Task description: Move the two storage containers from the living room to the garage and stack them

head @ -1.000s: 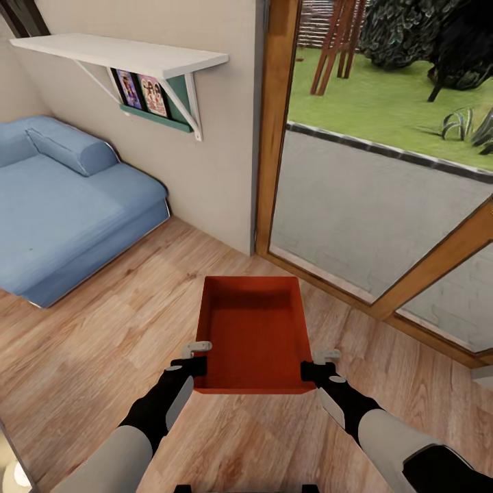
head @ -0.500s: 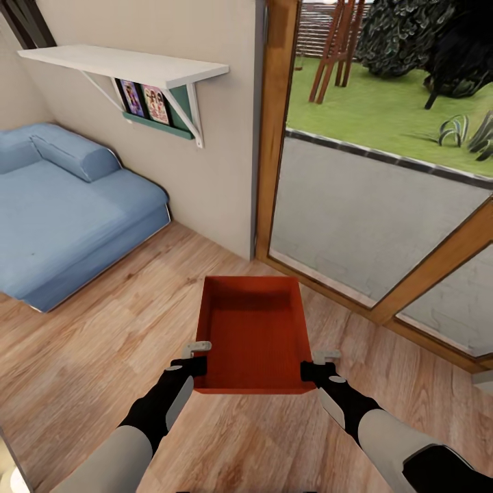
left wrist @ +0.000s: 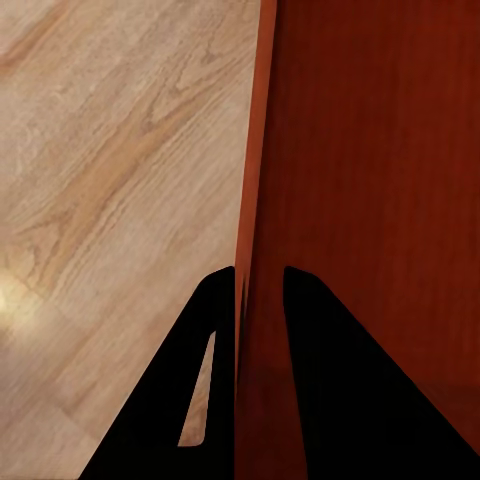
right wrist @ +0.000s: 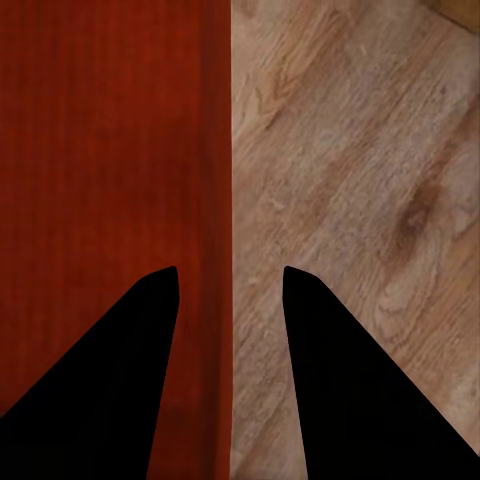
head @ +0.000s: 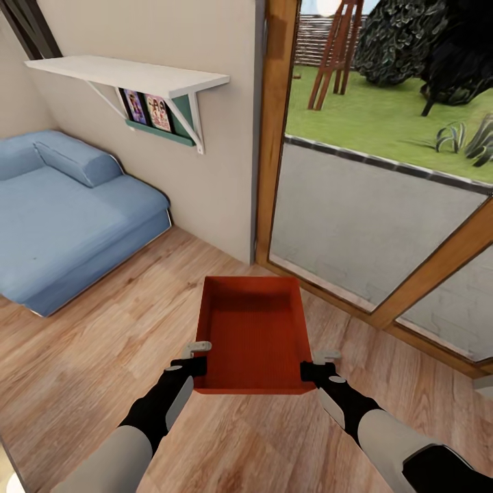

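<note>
One storage container (head: pixel 253 335) is held between the claws, so it stays level: left claw (head: pixel 200 356) is pinched on one side wall, right claw (head: pixel 316 364) on the other.

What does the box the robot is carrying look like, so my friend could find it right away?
Look at the light wood floor in front of the wood-framed glass door, right of the blue sofa. Between the left gripper and right gripper is the storage container, gripped by its side walls. It is the one red-orange thing there: an open, empty rectangular bin.
</note>
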